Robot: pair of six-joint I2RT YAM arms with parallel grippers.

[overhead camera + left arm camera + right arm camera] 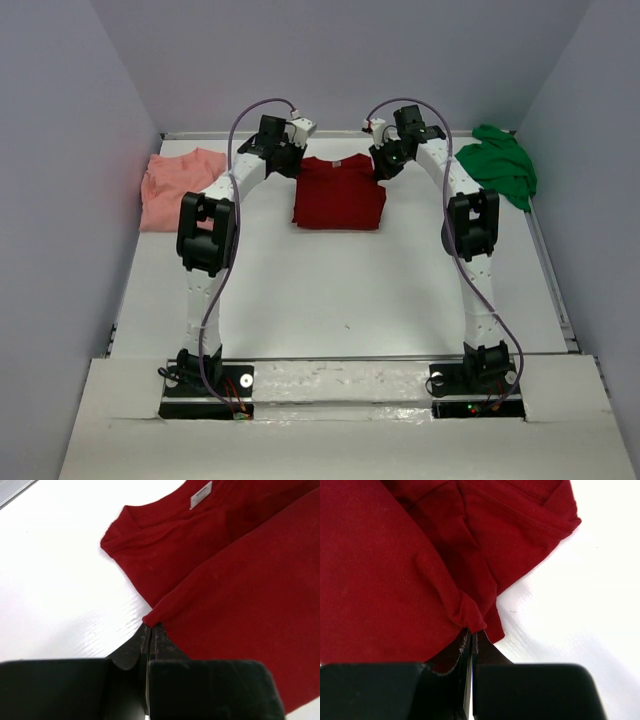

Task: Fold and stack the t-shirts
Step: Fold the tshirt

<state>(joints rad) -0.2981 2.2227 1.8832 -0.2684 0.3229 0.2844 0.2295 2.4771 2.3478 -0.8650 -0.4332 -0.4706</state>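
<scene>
Closest, the left gripper [149, 631] is pinched together on a folded corner of the dark red t-shirt [340, 195] at far centre, right of the flat salmon-pink t-shirt [175, 185]. The right gripper [471, 636] clamps the opposite corner, apparently so both lay the fold evenly. The green t-shirt [500, 165] lies far right.

The left white-and-black jointed arm [205, 235] and the right white-and-black jointed arm [470, 225] rise from their bases, bend at the elbow and reach to the far side, wrists tipped down and inward. The left black two-finger gripper [150, 630] and the right black two-finger gripper [471, 635] each pinch an edge of the dark red cloth shirt [340, 195], fingers pressed together.
</scene>
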